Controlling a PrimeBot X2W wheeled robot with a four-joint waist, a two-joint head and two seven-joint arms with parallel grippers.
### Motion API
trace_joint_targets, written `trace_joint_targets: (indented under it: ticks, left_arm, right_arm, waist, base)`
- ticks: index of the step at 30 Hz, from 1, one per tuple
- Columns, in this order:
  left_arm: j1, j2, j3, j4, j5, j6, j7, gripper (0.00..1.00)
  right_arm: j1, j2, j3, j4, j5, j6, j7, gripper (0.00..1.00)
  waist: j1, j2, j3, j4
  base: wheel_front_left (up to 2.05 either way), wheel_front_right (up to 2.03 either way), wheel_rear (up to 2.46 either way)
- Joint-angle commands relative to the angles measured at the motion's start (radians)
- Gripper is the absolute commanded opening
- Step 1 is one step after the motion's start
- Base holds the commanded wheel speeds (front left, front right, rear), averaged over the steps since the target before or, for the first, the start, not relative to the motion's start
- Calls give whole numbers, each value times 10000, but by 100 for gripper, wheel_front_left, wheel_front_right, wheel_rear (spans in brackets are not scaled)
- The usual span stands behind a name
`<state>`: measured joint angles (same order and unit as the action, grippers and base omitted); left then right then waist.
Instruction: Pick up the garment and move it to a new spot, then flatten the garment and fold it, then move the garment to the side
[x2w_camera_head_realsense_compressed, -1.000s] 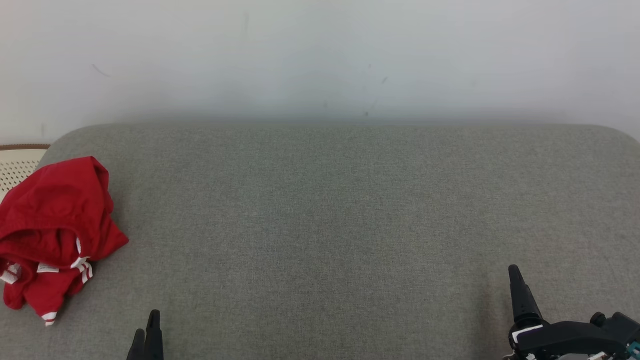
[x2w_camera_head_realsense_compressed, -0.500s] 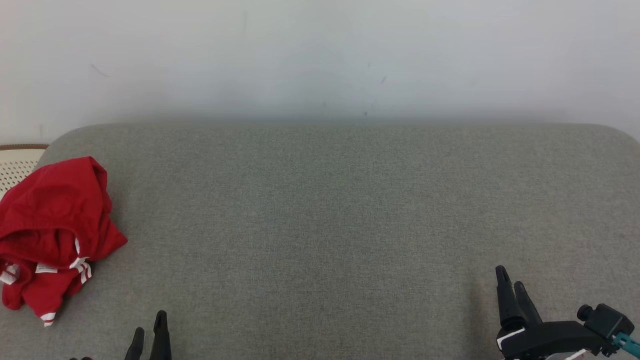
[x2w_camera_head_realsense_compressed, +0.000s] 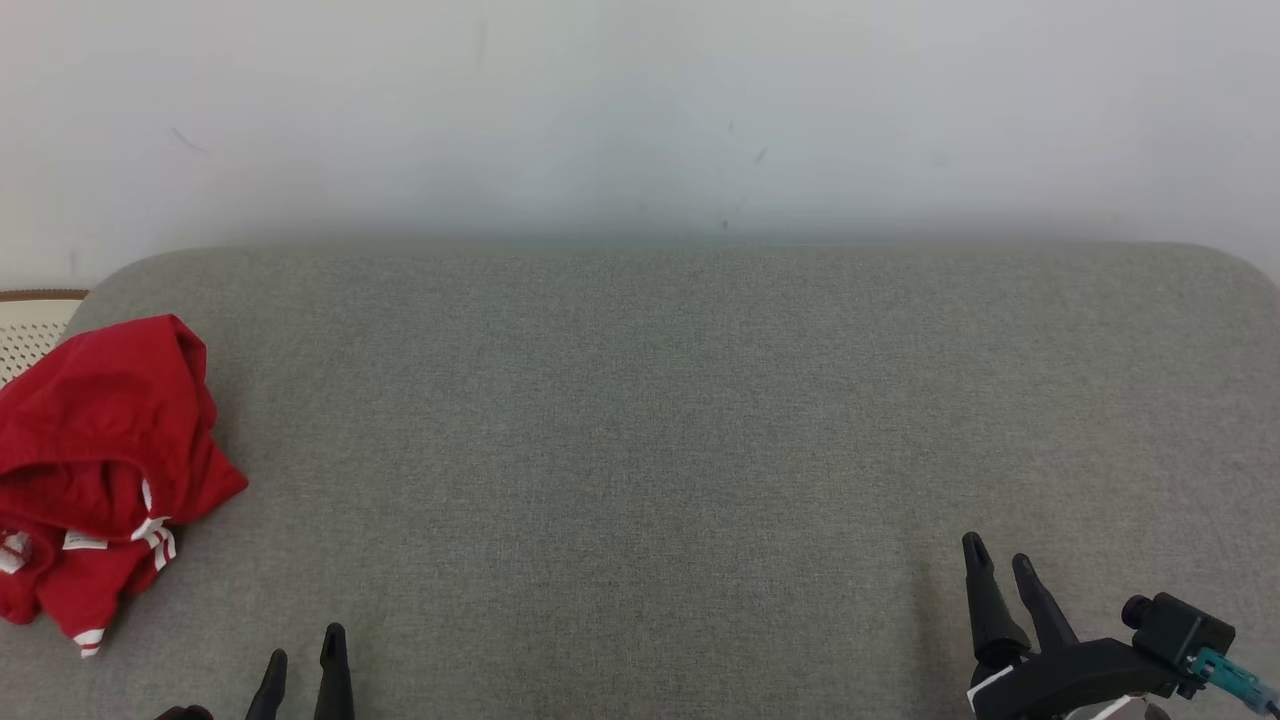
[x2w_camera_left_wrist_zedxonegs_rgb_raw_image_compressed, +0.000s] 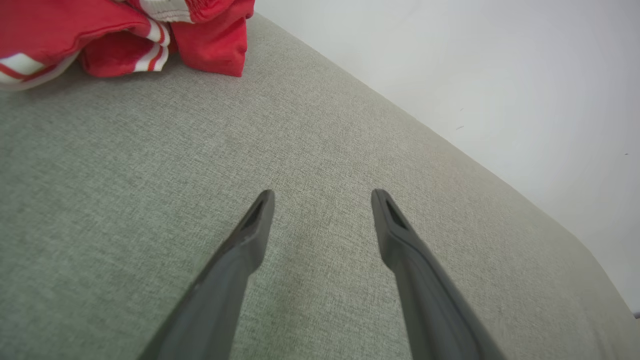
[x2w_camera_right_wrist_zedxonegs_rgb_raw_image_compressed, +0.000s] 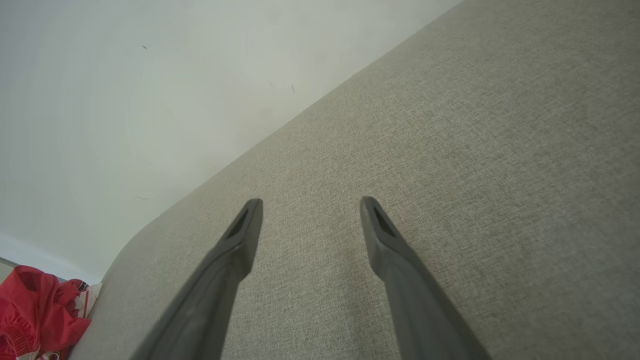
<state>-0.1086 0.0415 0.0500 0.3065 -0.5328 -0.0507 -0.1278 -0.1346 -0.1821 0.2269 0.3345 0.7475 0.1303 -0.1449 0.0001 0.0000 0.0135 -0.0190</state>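
Left pincer (x2w_camera_head_realsense_compressed: 305, 645) spread wide, empty | right pincer (x2w_camera_head_realsense_compressed: 995, 552) likewise | red garment (x2w_camera_head_realsense_compressed: 100, 470) crumpled (cushion's (x2w_camera_head_realsense_compressed: 640, 420) left edge), beside pale perforated basket (x2w_camera_head_realsense_compressed: 30, 330)

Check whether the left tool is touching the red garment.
Apart. The head view shows a strip of bare grey cushion between the left tool and the red garment.

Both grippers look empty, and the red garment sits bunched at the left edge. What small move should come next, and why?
Probably swing the left gripper left and forward toward the red garment. The garment lies crumpled and untouched at the left end of the grey cushion, nearer that gripper than the right gripper. Both grippers stand open and empty.
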Motion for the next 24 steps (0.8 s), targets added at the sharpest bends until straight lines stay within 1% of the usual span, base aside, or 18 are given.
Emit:
trace_joint_targets:
  ticks: [1, 9, 12, 22, 24]
  left_arm:
    - [-148, 94, -37, -88, 375, 36, -113, 100]
    - [-166, 99, -157, -60, 1239, 136, -346, 100]
    - [-126, 111, -207, -72, 1557, 184, -420, 100]
    - [35, 212, -378, -63, 2672, 632, -669, 100]
    - [48, 221, -401, -76, 2748, 679, -697, 100]
  right_arm:
    - [-214, -126, 149, -63, -317, 4, -109, 100]
    - [-256, -207, 395, 8, -1203, 5, -307, 100]
    - [-243, -209, 327, 46, -1561, 5, -372, 100]
    - [-98, -41, -26, 198, -2908, 5, -591, 100]
    - [-80, -34, -55, 208, -3035, 5, -610, 100]
  waist:
    - [-1, 0, 5, -10]
    - [-1, 0, -3, -55]
    - [-1, 0, -29, -73]
    - [-1, 0, -58, -149]
    - [-1, 0, -60, -158]
  base:
    - [0, 0, 0]
    - [0, 0, 0]
    - [0, 0, 0]
    - [0, 0, 0]
    - [0, 0, 0]
